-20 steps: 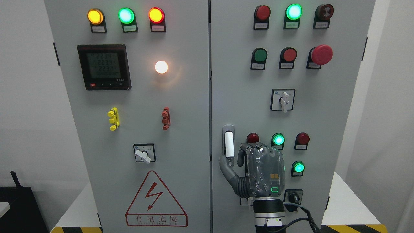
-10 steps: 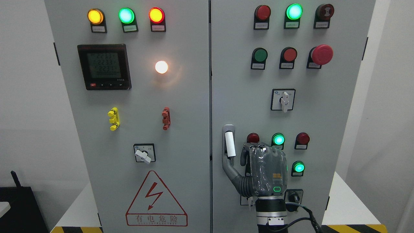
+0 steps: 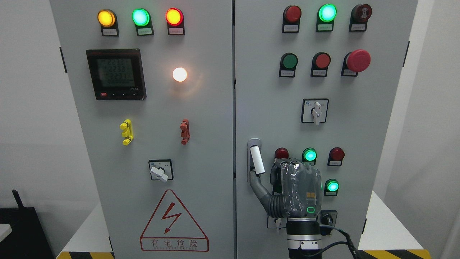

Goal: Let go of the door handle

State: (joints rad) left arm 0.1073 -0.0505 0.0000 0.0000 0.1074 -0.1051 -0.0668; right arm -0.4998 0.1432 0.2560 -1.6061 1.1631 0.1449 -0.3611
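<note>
Head view of a grey sheet-metal electrical cabinet (image 3: 201, 108) with two doors. The task's thing, a white bar-shaped door handle (image 3: 257, 160) in a chrome recessed plate, is tilted, its lower end swung out to the right, at the left edge of the right-hand door, just right of the seam between the doors and left of a row of small red and green indicator lamps (image 3: 309, 155). The robot's right hand (image 3: 287, 187) (grey, wrapped in clear film, its arm entering at the bottom edge right of the middle) is held flat-backed toward the camera, just right of and below the handle. Its thumb (image 3: 259, 187) reaches up and left to touch the handle's lower end; the other fingers are hidden behind the palm, so whether they are curled or spread cannot be told. The left hand is out of view.

Handling, as a judgement: the handle looks rigid, smooth and fixed to the door, neither fragile nor liftable. Its slick plastic face would offer little friction, so a hold belongs around the free lower end, where the thumb now rests.
</note>
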